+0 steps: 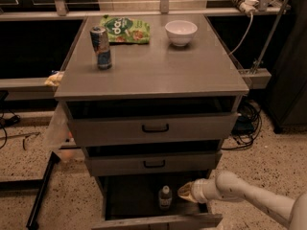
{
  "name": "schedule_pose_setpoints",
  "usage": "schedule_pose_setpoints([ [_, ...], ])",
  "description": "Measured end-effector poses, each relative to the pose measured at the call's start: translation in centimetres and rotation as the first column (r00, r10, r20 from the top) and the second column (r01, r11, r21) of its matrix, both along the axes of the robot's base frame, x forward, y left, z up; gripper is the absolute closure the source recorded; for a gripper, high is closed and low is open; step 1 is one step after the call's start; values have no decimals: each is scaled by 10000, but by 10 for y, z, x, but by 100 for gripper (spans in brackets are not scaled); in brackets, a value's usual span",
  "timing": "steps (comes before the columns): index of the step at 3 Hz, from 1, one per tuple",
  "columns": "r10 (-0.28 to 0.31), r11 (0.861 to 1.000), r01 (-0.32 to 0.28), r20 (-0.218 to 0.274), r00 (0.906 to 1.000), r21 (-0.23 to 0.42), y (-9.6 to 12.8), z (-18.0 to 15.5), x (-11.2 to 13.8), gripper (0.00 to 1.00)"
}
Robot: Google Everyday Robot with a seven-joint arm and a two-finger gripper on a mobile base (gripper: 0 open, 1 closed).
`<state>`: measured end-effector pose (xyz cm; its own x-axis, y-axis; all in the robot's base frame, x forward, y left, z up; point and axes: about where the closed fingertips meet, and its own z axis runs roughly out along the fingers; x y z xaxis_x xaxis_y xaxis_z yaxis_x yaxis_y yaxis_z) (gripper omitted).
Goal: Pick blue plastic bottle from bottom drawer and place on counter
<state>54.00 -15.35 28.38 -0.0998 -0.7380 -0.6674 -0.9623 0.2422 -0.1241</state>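
Note:
The blue plastic bottle (165,197) stands upright on the dark floor of the open bottom drawer (129,200), near its middle. My gripper (184,191) reaches in from the lower right and sits just right of the bottle, at about its height and close to it. The arm (249,195) runs off to the bottom right corner. The counter (158,68) is the grey worktop above the three drawers.
On the counter stand a blue-and-silver drink can (101,47) at the left, a green snack bag (125,29) behind it and a white bowl (181,32) at the back right. The two upper drawers (154,128) are partly pulled out above the bottom drawer.

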Motion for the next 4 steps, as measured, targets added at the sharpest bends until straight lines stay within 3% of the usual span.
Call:
schedule_pose_setpoints([
  [3, 143, 9988, -165, 474, 9988, 459, 4, -34, 10, 13],
  [4, 258, 9977, -286, 459, 9986, 617, 10, -41, 13, 1],
])
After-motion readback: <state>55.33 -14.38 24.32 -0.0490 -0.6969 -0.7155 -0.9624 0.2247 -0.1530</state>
